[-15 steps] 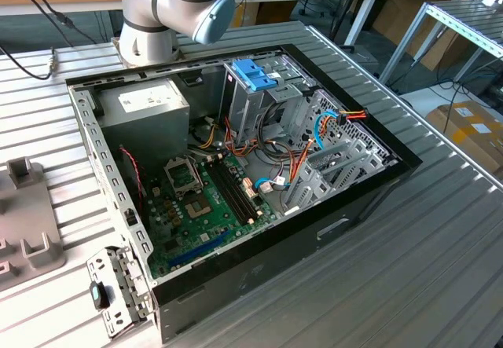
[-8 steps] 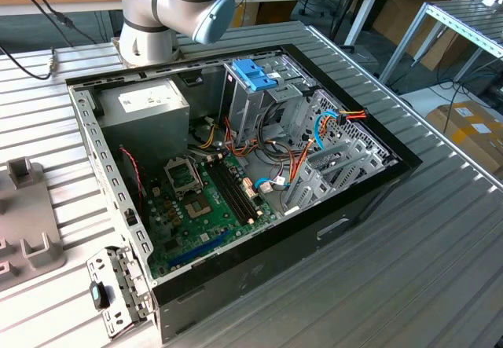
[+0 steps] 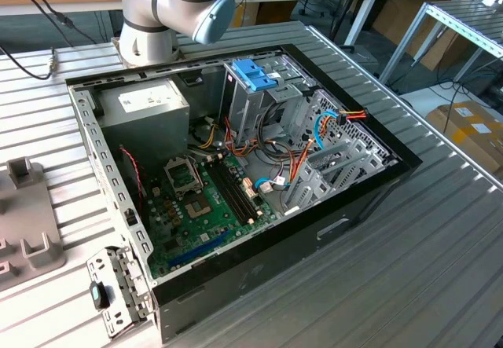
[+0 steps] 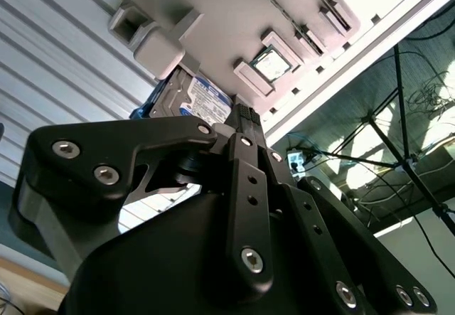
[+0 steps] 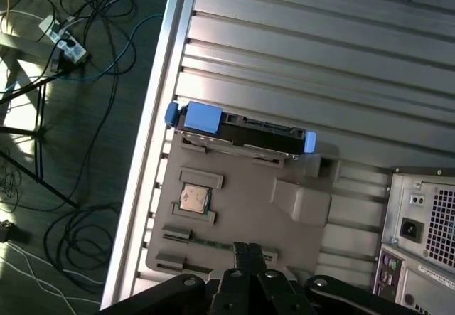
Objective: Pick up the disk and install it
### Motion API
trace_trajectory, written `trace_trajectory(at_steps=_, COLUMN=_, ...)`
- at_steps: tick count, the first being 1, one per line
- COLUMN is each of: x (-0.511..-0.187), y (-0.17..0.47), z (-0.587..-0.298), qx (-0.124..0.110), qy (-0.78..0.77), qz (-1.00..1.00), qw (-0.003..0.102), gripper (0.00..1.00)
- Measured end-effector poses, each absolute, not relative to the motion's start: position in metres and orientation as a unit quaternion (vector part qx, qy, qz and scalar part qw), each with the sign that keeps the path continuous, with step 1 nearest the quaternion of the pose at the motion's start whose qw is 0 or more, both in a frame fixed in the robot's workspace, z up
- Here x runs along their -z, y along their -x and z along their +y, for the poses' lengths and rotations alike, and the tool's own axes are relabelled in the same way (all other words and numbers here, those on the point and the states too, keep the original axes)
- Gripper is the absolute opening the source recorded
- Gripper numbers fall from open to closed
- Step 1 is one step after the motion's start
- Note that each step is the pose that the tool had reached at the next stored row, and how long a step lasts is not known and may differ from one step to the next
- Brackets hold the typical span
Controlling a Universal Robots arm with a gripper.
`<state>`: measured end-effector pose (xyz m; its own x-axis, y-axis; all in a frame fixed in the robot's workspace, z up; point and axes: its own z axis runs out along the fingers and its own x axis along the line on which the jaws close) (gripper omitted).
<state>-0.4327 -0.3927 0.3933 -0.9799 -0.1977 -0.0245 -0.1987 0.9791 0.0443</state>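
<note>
The disk point(image 5: 238, 131) is a dark drive in a bright blue carrier. It rests along one edge of a grey fixture plate point(image 5: 242, 201) on the ribbed metal table. In the second wrist view the disk point(image 4: 193, 99) shows its blue and white label just past the fingertips. My gripper point(image 5: 248, 247) hangs high above the plate, clear of the disk. Its two black fingers point(image 4: 244, 116) are pressed together and hold nothing. The open computer case point(image 3: 236, 167) lies on its side in the exterior view, with a metal drive cage point(image 3: 259, 100) inside it.
A processor chip point(image 5: 193, 199) sits in a pocket of the fixture plate. The case's rear panel point(image 5: 426, 237) is close beside the plate. The table edge point(image 5: 153, 151) runs next to the disk, with cables on the floor point(image 5: 71, 116) beyond. The arm's base point(image 3: 149, 38) stands behind the case.
</note>
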Motion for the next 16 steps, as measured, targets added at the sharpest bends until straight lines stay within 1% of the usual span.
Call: trace_trajectory(at_steps=16, x=-0.3933, y=0.4327, z=-0.3927, qx=-0.023, qy=0.121, qz=0.992, qw=0.009, gripper=0.11)
